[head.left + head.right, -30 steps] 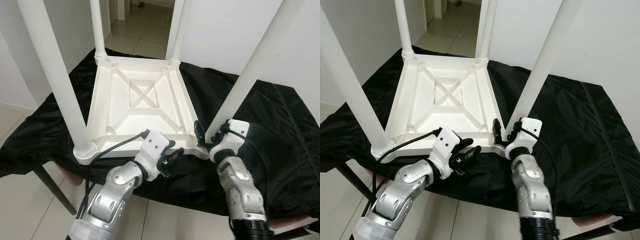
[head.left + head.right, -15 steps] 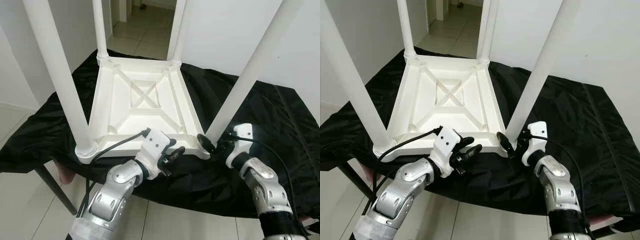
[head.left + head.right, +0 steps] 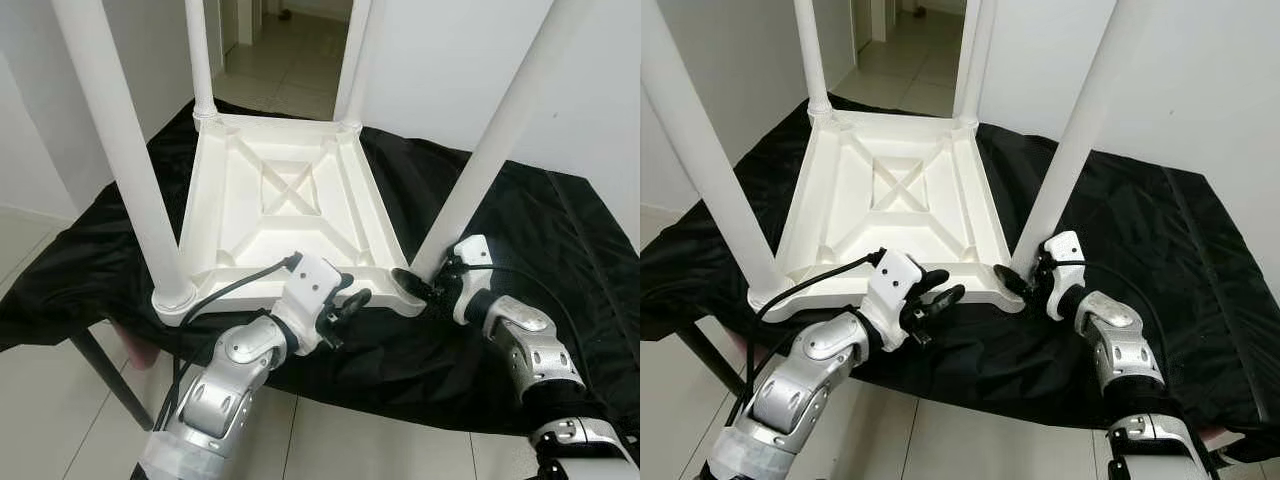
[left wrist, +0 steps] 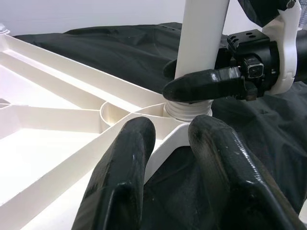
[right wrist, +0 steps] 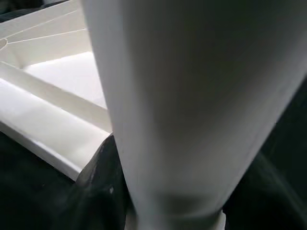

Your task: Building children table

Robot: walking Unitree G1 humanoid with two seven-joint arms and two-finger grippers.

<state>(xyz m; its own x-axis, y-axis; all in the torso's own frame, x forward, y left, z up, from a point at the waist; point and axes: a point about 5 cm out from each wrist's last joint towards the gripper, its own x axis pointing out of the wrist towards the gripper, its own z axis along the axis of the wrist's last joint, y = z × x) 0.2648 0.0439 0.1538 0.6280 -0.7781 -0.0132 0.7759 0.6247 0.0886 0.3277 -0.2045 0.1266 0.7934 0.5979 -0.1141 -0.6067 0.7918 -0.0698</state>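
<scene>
The right gripper (image 3: 1025, 280) closes its two black fingers around the base of the near right leg (image 3: 1072, 150), one finger (image 4: 204, 86) lying across the threaded collar where the leg enters its corner socket. Beside it, toward the robot's left, the left gripper (image 3: 940, 300) sits at the near rim with its fingers (image 4: 125, 167) narrowly parted just above the edge, not touching the plastic and clamping nothing. Beyond both grippers lies the upturned white tabletop (image 3: 285, 200), ribbed underside up, on a black cloth (image 3: 560, 250) draped over a work surface.

The step in hand looks like seating or tightening this leg. Done well, the right gripper would hold low on the collar and turn squarely about the leg's axis, while the left steadies the rim so the top does not spin or slide on the cloth.

Count: one tabletop, four legs standing upright in their corners, two grippers.
</scene>
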